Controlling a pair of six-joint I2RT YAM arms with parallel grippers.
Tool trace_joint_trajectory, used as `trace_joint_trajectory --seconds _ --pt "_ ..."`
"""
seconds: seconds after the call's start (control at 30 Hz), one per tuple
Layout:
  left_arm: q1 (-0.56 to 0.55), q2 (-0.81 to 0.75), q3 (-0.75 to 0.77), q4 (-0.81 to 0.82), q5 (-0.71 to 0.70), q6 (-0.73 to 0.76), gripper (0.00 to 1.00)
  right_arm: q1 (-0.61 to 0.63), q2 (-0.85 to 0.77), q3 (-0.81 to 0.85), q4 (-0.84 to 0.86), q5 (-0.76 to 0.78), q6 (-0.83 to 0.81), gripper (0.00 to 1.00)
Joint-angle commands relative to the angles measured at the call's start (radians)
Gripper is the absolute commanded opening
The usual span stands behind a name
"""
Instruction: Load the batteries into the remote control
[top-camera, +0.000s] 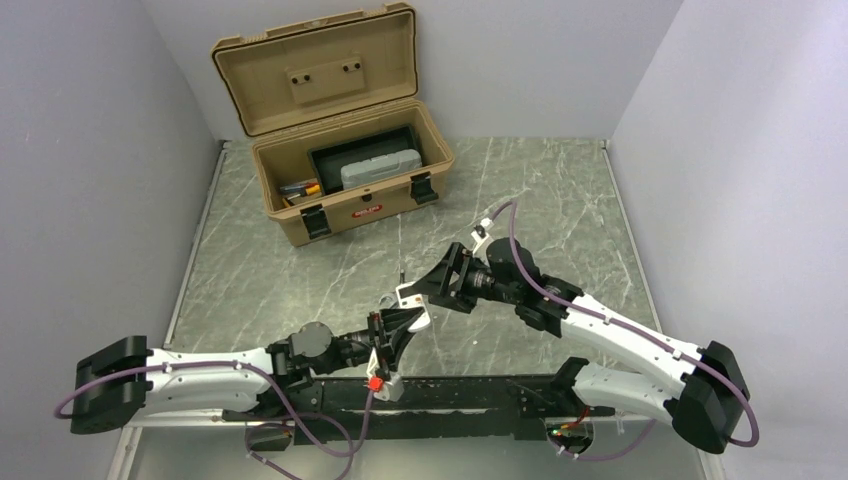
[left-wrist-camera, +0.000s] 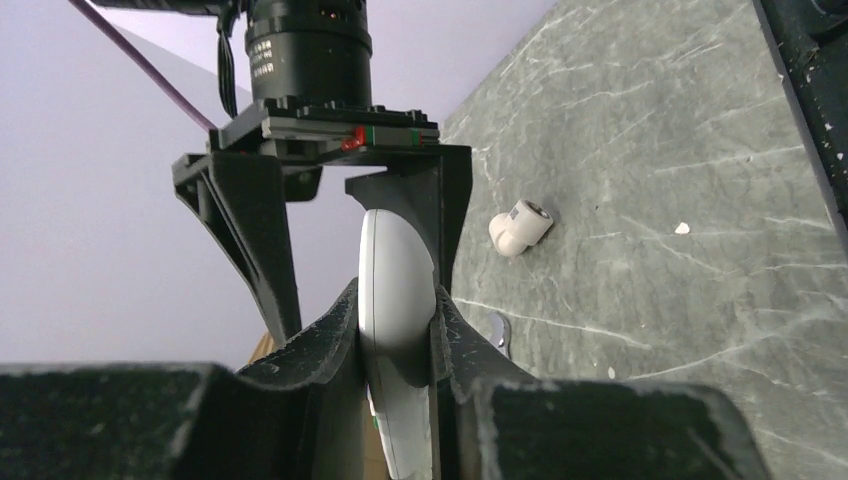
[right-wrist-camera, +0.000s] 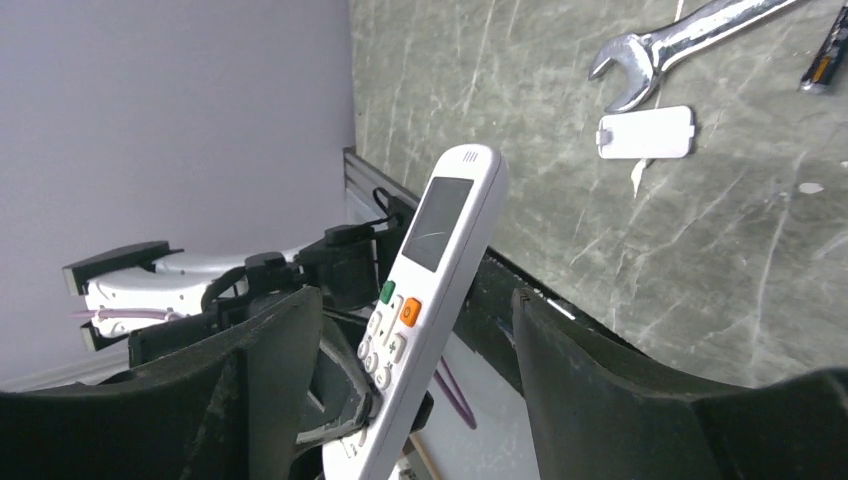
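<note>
Over a grey-green stone table, your left gripper pinches the remote control low down, its long axis pointing up between the spread jaws of your right gripper.

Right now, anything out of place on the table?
No damage visible. A flat white cover piece lies loose on the table beside the wrench, apart from the remote control, which the left hand holds off it.
</note>
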Motion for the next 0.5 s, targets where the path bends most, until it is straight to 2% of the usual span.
trace_joint_trajectory --seconds 0.0,0.17,0.47 --pt "-0.019 0.046 0.059 0.136 -0.013 0.097 0.00 -0.003 0.016 -0.059 0.168 -0.101 0.078 0.69" --pt "-0.034 0.076 0.081 0.166 -0.021 0.143 0.00 -0.003 0.034 -0.076 0.193 -0.111 0.084 0.64" --pt "-0.060 0.104 0.095 0.192 -0.018 0.168 0.00 -0.003 0.049 -0.105 0.286 -0.140 0.119 0.46"
